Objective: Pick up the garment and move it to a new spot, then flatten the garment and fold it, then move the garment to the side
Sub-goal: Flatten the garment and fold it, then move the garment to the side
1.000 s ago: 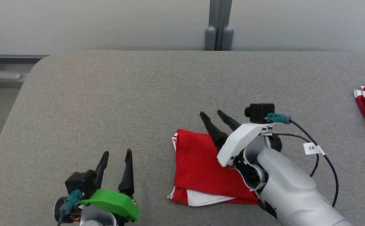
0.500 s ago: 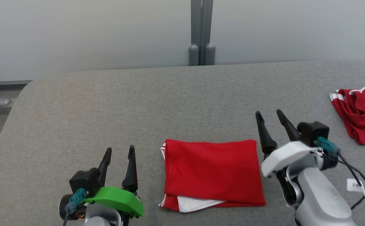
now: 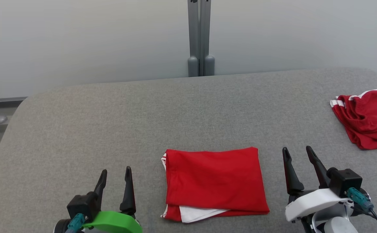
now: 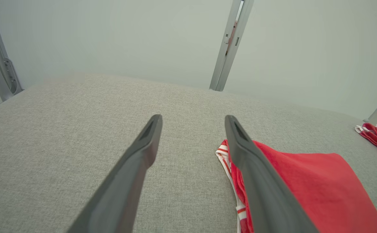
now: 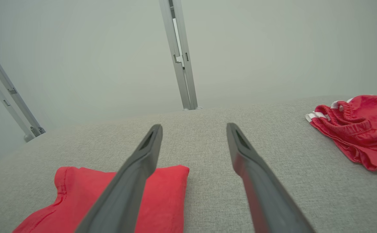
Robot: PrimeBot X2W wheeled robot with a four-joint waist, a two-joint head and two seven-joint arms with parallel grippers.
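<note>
left gripper and right gripper nearest, both fingers apart, empty, folded red garment flat between them, white trim at near edge, grey woven-fabric table, rounded corners, crumpled red cloth far right, pale wall, grey metal post

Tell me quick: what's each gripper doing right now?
Left gripper: open, holding nothing.
Right gripper: open, holding nothing.
</note>
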